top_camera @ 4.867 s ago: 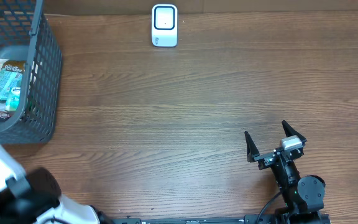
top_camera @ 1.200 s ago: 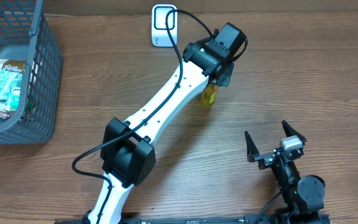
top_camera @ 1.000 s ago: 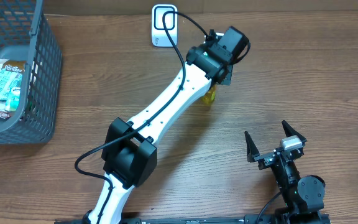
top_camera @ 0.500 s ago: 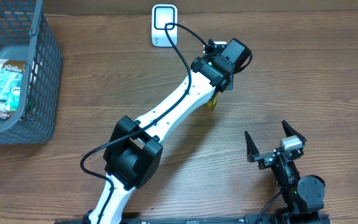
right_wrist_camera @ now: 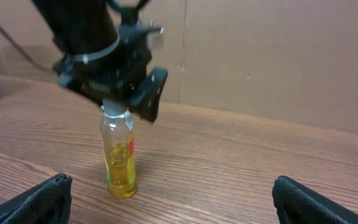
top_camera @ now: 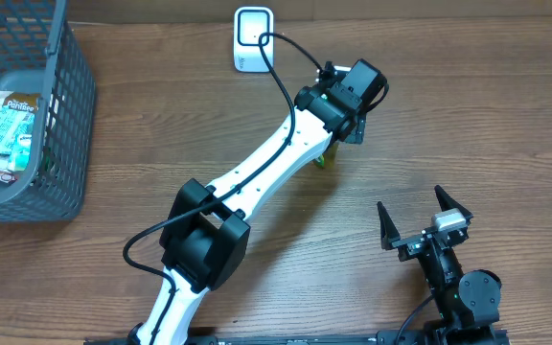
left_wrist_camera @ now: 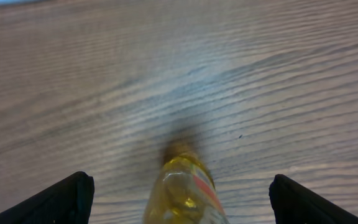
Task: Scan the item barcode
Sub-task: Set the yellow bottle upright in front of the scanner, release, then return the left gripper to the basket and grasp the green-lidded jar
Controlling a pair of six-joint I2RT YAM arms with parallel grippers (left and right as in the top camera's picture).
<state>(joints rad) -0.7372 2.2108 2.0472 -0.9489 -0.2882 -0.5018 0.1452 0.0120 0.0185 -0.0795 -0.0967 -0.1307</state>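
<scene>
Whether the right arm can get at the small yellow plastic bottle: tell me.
Probably yes: bare wooden table lies between the open right claw and the upright bottle, though the open left claw hangs over its top.

Wood grain, clear plastic, matt black

We see a tabletop of brown wood grain, smooth and dull. The bottle is clear, glossy plastic. The basket is dark grey plastic mesh and the scanner smooth white plastic. The left arm has a white shell, the right fingers are matt black, and the back wall is plain cardboard.
</scene>
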